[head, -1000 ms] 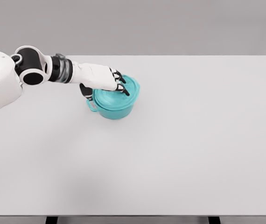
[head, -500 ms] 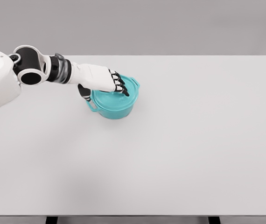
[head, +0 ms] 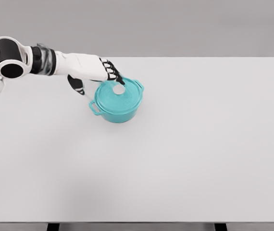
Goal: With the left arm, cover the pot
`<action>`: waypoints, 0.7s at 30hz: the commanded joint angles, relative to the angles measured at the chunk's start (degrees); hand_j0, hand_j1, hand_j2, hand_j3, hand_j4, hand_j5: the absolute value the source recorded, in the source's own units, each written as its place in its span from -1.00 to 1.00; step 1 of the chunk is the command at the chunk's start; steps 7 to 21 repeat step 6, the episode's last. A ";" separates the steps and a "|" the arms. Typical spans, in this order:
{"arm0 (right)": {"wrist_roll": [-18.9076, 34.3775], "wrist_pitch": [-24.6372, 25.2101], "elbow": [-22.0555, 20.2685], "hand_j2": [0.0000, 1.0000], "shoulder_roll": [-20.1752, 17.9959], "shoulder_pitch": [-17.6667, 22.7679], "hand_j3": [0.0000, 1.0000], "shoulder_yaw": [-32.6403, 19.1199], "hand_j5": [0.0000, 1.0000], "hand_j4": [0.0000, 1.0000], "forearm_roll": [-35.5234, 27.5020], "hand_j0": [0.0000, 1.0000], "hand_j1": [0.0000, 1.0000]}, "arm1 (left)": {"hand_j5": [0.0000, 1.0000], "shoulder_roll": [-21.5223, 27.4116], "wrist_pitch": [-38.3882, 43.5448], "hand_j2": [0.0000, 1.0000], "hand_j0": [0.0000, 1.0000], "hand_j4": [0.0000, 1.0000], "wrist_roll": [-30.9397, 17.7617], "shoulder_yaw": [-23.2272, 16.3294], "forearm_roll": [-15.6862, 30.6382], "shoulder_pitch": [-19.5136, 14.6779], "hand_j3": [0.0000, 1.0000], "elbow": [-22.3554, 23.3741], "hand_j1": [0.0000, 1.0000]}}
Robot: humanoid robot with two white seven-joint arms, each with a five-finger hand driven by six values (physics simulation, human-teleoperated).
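Near edge of desk (head: 175, 183) bare in front of you. Pot (head: 119, 109) sits upper left of centre, lid (head: 119, 94) on top, appears seated, white knob (head: 119, 89) at lid centre. Left robot hand (head: 94, 73) just up-left of knob, fingertips (head: 116, 78) close to it; touching or apart, you cannot tell. Fingers loosely curled, apparently holding nothing. Pot lies down-right of robot hand. Right arm not in frame.

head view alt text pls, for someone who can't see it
A teal pot with its lid on sits at the back left of a white table. The robot's left hand reaches in from the left, its fingertips near the lid's pale knob; whether they touch it is unclear. The right arm is out of view.
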 commanded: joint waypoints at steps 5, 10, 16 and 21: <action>0.00 -0.01 0.00 1.00 -0.01 0.00 1.00 0.02 1.00 1.00 -0.02 1.00 1.00 | 1.00 8.76 -0.03 1.00 1.00 1.00 0.02 6.22 11.85 3.34 1.00 7.93 1.00; 0.00 -0.01 0.00 1.00 -0.01 0.00 1.00 0.02 1.00 1.00 -0.02 1.00 1.00 | 1.00 9.02 -0.03 1.00 1.00 1.00 0.02 6.49 11.94 4.04 1.00 8.19 1.00; 0.00 -0.01 0.00 1.00 -0.01 0.00 1.00 0.02 1.00 1.00 -0.02 1.00 1.00 | 1.00 9.02 -0.03 1.00 1.00 1.00 0.02 6.49 11.94 4.04 1.00 8.19 1.00; 0.00 -0.01 0.00 1.00 -0.01 0.00 1.00 0.02 1.00 1.00 -0.02 1.00 1.00 | 1.00 9.02 -0.03 1.00 1.00 1.00 0.02 6.49 11.94 4.04 1.00 8.19 1.00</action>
